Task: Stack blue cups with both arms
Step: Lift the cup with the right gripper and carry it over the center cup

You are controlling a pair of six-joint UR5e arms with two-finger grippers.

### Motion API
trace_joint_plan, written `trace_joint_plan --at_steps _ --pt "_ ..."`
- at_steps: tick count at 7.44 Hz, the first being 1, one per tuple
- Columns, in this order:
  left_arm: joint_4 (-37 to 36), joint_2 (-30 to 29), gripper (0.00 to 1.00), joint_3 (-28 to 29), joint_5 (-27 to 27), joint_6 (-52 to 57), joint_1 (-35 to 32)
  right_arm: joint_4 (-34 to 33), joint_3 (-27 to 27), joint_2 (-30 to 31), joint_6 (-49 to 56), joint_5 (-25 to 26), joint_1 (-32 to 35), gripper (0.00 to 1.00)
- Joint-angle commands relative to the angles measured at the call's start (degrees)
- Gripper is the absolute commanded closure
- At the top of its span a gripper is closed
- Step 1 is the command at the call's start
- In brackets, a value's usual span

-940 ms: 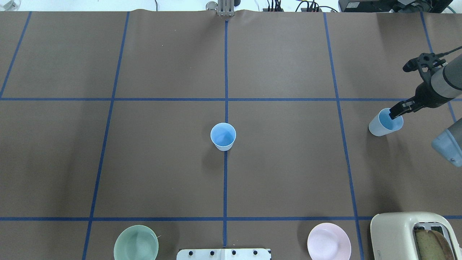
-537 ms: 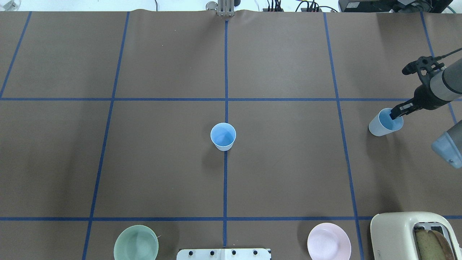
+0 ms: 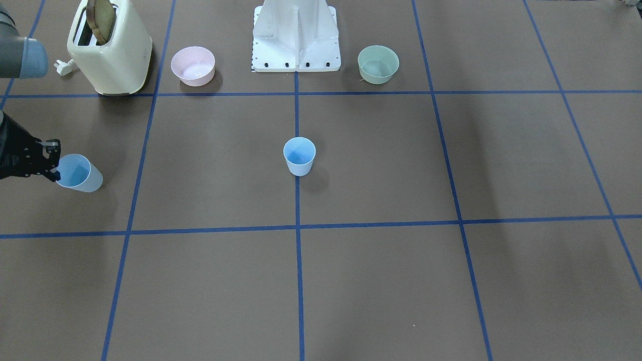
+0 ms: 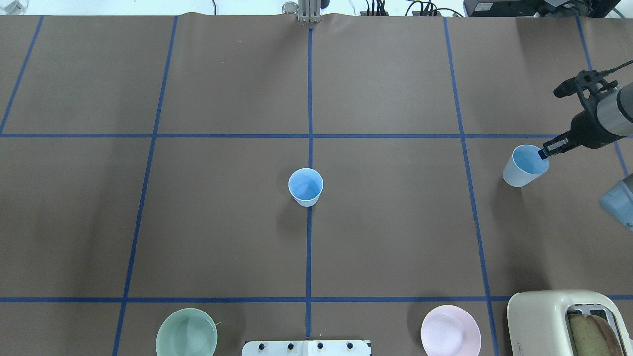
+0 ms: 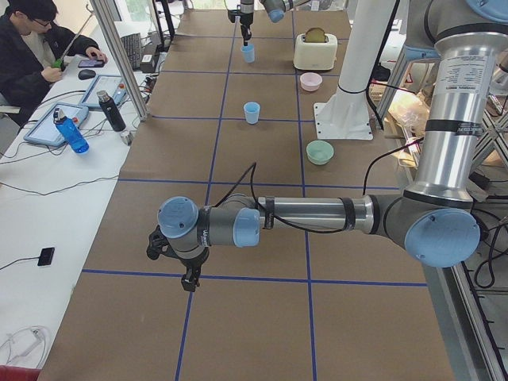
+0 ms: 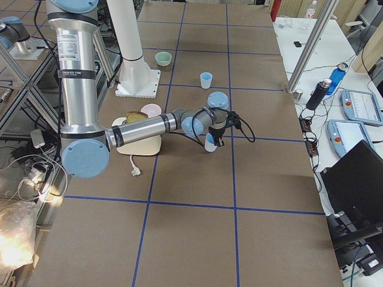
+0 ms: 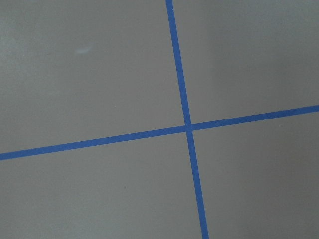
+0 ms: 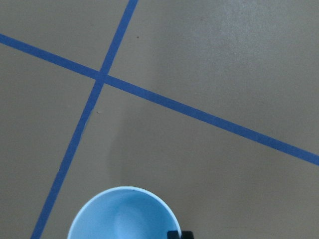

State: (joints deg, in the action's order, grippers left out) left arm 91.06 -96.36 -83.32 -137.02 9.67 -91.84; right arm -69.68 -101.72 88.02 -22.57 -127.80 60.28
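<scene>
One blue cup (image 4: pixel 306 186) stands upright on the centre tape line, alone; it also shows in the front view (image 3: pixel 299 156). The second blue cup (image 4: pixel 525 165) is at the table's right side, tilted in the front view (image 3: pixel 78 173). My right gripper (image 4: pixel 544 152) is shut on its rim, one finger inside and one outside. In the right wrist view the cup (image 8: pixel 124 214) fills the bottom edge with a fingertip (image 8: pixel 179 234) at its rim. My left gripper (image 5: pixel 189 279) shows only in the exterior left view, low over bare table far from both cups; I cannot tell if it is open or shut.
A cream toaster (image 4: pixel 568 321) holding bread, a pink bowl (image 4: pixel 450 330), a mint-green bowl (image 4: pixel 186 332) and the white base pedestal (image 4: pixel 306 347) line the robot's edge of the table. Blue tape lines cross the brown table cover.
My right gripper has closed on the right cup's rim. The cup has shifted slightly left and away. The centre cup has not moved.
</scene>
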Motion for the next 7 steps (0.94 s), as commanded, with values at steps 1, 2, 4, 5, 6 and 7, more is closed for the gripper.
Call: trace_joint_plan --at_steps 1,2,4,5,6,7 --pt "-0.01 0.03 0.01 0.00 0.00 0.00 0.09 -1.67 -2.15 -1.96 -1.24 -4.54 2.90 1.00" --pt "0.08 0.38 0.01 -0.09 -0.09 0.00 0.17 -6.91 -4.16 -7.37 -7.07 -4.22 2.92 1.00" --pt "-0.10 0.38 0.01 -0.35 0.00 -0.09 0.26 -9.94 -4.45 -21.15 -29.68 1.97 -6.08 1.00" --pt "-0.27 0.73 0.01 -1.22 0.08 -0.17 0.26 -13.25 -4.19 -27.49 -40.86 8.99 -12.66 1.00" --pt "-0.45 0.82 0.01 -2.01 0.52 -0.18 0.26 -20.42 -4.45 -33.82 -46.28 14.10 -17.25 1.00" --pt "-0.45 2.12 0.01 -3.50 1.13 -0.18 0.35 -26.59 -4.27 -39.19 -49.73 17.89 -20.95 1.00"
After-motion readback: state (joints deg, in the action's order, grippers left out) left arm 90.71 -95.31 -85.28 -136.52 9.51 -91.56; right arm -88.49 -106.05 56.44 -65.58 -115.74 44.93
